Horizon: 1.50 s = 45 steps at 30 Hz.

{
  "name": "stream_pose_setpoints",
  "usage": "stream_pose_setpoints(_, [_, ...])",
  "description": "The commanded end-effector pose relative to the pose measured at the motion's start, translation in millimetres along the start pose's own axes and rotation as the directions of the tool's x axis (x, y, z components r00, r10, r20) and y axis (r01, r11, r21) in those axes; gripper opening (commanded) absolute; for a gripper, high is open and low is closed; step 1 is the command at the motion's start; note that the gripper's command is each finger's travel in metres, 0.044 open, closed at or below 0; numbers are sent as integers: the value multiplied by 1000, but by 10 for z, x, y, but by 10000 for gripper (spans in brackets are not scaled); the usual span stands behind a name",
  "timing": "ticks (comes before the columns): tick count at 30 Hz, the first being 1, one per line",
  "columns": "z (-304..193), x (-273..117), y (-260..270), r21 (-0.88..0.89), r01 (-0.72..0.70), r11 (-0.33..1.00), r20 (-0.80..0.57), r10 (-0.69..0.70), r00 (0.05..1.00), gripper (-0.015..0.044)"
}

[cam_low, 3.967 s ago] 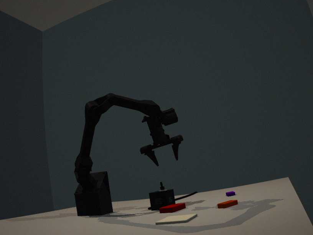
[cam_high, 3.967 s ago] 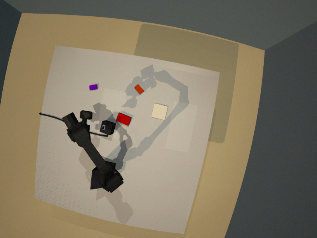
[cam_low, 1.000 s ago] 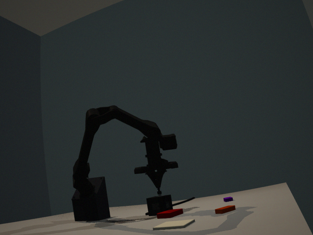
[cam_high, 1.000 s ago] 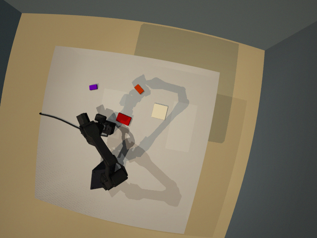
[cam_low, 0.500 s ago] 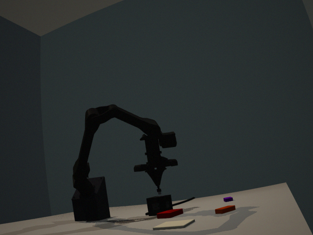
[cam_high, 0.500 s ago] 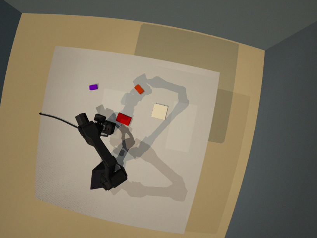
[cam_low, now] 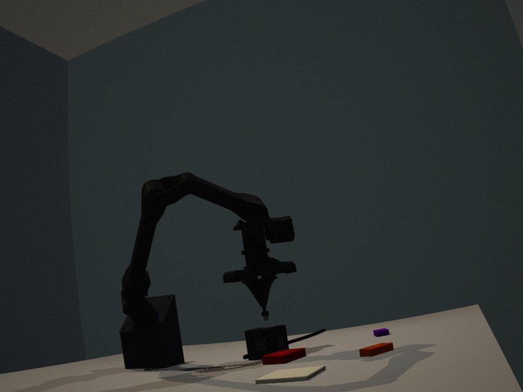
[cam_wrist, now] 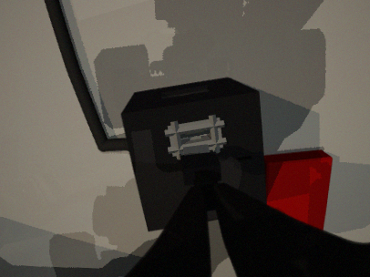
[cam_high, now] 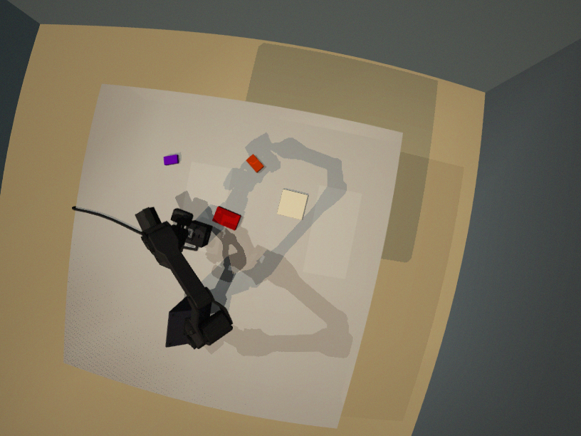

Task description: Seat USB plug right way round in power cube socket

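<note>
The black power cube (cam_high: 202,234) (cam_low: 275,341) (cam_wrist: 243,121) stands upright on the table. Its top socket (cam_wrist: 193,127) shows as a light grey rim in the wrist view. My gripper (cam_low: 264,307) (cam_wrist: 208,196) is shut on the dark USB plug (cam_low: 265,314) (cam_wrist: 200,168), above the cube. In the exterior view the plug's light metal tip points down, with a gap between it and the cube's top, so the plug is out of the socket. In the wrist view the plug overlaps the near edge of the socket rim. I cannot tell which way round the plug is.
A red block (cam_high: 226,218) (cam_low: 283,356) (cam_wrist: 296,189) lies close beside the cube. A black cable (cam_high: 104,215) (cam_low: 307,335) (cam_wrist: 73,76) runs from the cube's side. A cream slab (cam_high: 292,204) (cam_low: 291,374), an orange block (cam_high: 255,163) (cam_low: 376,349) and a purple block (cam_high: 171,159) (cam_low: 381,332) lie farther off.
</note>
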<state>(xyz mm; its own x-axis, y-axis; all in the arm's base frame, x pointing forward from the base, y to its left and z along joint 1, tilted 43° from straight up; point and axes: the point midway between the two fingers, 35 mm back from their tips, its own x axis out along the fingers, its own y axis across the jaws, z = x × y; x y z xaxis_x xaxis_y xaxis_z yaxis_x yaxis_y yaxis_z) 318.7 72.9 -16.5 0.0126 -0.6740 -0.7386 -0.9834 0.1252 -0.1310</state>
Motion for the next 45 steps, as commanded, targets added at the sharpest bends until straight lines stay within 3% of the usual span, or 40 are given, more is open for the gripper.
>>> stream_pose_setpoints(1, [4, -35, -2, 5, -3, 1000, 5, 3, 1000, 0])
stream_pose_setpoints(11, [2, -47, -1, 47, -1, 999, 2, 1, 1000, 0])
stream_pose_setpoints(23, [1, -40, 0, 347, 0, 938, 0, 0, 1000, 0])
stream_pose_setpoints(45, [1, -40, 0, 801, 0, 598, 0, 0, 1000, 0])
